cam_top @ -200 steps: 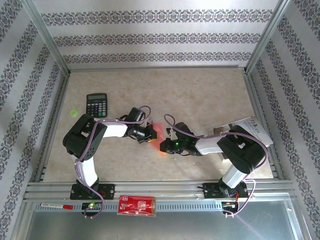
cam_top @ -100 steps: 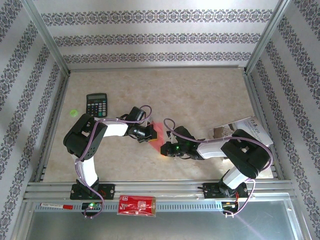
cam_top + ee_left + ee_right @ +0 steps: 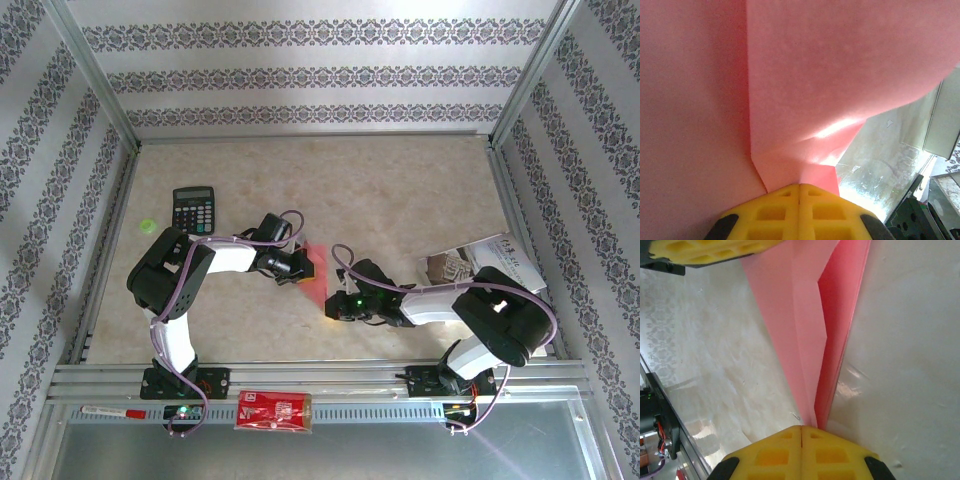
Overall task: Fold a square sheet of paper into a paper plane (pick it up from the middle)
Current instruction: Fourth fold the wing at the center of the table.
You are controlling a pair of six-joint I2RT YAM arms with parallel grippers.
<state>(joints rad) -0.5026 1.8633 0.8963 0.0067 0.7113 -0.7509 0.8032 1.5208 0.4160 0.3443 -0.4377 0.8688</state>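
The square sheet of paper [image 3: 316, 279] is pink-red and folded into a long narrow pointed shape, stretched between my two grippers at mid-table. My left gripper [image 3: 305, 268] is shut on its far end; in the left wrist view the yellow jaws [image 3: 799, 186] meet on a creased corner of the paper [image 3: 840, 75]. My right gripper [image 3: 333, 303] is shut on the near end. In the right wrist view the layered paper [image 3: 807, 335] tapers into the shut jaws of that gripper [image 3: 801, 428], and the left gripper's yellow fingers [image 3: 715, 250] sit at the top left.
A black calculator [image 3: 193, 209] and a small green dot [image 3: 147, 225] lie at the left. A white printed leaflet [image 3: 487, 262] lies by the right arm. A red printed packet [image 3: 273, 411] and a pen [image 3: 110, 411] rest on the near rail. Patterned walls close three sides.
My right gripper has drawn toward the near edge; more of the pink paper shows between the grippers. The left arm has stayed put.
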